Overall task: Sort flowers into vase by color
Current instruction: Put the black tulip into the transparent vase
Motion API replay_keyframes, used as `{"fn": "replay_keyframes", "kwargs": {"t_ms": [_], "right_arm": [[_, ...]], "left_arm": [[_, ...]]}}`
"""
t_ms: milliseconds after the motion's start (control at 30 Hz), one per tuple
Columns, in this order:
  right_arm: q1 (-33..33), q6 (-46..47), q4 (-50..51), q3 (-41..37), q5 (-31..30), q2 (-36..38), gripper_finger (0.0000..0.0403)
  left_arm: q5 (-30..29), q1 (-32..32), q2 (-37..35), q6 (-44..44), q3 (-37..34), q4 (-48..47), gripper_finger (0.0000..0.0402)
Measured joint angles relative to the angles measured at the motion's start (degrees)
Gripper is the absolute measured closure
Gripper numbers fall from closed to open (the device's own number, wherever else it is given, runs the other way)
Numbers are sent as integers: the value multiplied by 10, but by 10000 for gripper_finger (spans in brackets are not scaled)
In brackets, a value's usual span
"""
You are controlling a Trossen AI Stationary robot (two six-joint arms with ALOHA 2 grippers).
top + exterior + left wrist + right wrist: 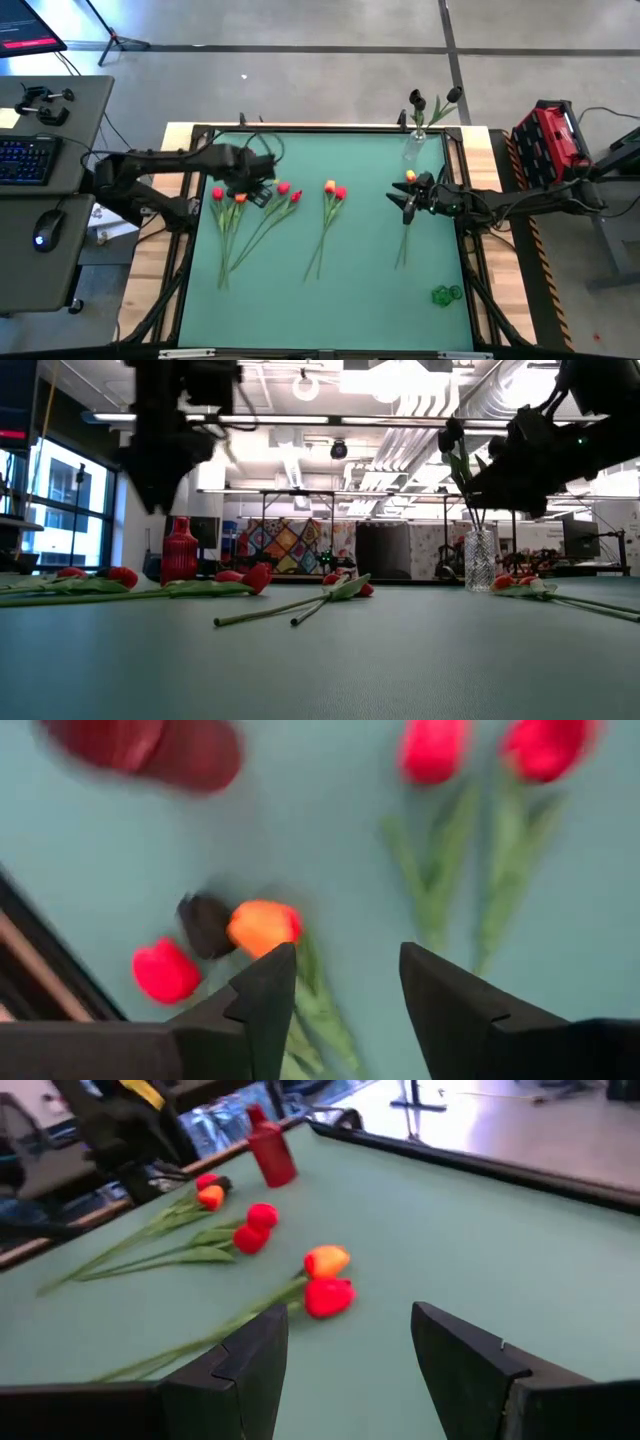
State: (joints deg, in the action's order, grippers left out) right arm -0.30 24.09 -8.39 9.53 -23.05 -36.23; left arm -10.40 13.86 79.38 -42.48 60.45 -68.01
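Note:
Several tulips lie flat on the green mat (360,290). At the left is a group with red (218,193), orange (240,198) and red heads (290,192). An orange and red pair (335,189) lies mid-table. One orange-headed flower (410,176) lies at the right. My left gripper (340,990) is open and empty above the left group, over an orange head (265,925), a near-black head (205,925) and a red head (165,970). My right gripper (350,1350) is open and empty, raised over the right flower (405,203), facing the middle pair (327,1278).
A clear glass vase (415,145) with two near-black tulips (417,100) stands at the mat's far right edge. A red vase (270,1145) stands at the far left; it also shows in the low view (180,550). A small green object (446,294) lies near right.

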Motion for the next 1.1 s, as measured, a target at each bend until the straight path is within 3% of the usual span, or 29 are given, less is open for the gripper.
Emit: {"fn": "replay_keyframes", "kwargs": {"t_ms": [200,500,900,1100], "right_arm": [[-1,-36,-1,5,7,0,201],[-1,-62,-7,6,-25,0,201],[-1,-66,-5,6,-40,0,201],[-1,-66,-5,6,-40,-1,201]], "left_arm": [[-20,-3,-52,-81,-103,30,223],[-1,18,-54,-85,-212,128,234],[-3,52,-54,-63,-235,127,234],[1,83,-54,-37,-271,174,235]]}}
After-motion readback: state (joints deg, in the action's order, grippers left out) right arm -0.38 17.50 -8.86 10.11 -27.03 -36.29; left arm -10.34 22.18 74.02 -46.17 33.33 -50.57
